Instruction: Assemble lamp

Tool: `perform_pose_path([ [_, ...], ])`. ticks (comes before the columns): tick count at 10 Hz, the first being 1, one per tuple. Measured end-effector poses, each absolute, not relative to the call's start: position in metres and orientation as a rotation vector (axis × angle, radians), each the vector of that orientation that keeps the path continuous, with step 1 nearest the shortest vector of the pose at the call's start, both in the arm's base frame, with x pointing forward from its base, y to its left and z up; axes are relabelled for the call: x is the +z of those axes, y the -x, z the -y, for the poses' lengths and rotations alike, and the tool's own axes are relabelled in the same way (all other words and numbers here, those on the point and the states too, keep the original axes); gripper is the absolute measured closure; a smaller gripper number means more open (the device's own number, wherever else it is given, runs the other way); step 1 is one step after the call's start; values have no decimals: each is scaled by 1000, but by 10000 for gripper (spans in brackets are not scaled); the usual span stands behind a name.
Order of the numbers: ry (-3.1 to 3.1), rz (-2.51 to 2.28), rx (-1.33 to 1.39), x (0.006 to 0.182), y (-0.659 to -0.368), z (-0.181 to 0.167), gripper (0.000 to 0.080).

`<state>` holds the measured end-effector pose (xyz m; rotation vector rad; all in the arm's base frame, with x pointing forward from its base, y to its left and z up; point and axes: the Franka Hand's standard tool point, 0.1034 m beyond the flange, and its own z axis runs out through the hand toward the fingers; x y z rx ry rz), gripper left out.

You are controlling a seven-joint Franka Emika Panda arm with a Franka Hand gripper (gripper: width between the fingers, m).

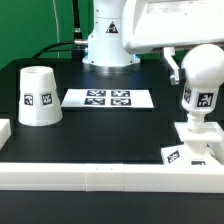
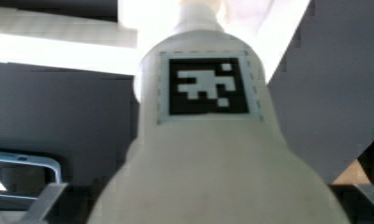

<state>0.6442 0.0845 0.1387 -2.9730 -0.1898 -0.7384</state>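
Under the hand [image 1: 179,66], bulb [image 1: 203,84] upright over base [image 1: 194,136]

The bulb [image 2: 202,150] fills all the space between the fingers [image 2: 33,185]. No gap shows between it and either finger. Directly below the fingers, under the bulb, stands the base [image 1: 195,135], so there is no free way down. Just in front of the base a long white rail [image 1: 100,175] walls off the desk's near edge. From the fingers toward the exterior view's left runs a wide bare lane of desk, ending at the shade [image 1: 40,97], well apart. The marker board [image 1: 108,98] lies flat beyond that lane, and the arm's pedestal [image 1: 105,45] stands behind it.
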Motion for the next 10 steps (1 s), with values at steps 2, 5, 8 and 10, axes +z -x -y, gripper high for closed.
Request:
perform_pose_path([
  [2,2975,190,-731,135,-644,-85,223],
  [5,2979,193,-710,124,-641,-87,223],
  [8,2978,195,-720,119,-638,-88,223],
  [10,2973,195,-750,119,-637,-87,223],
])
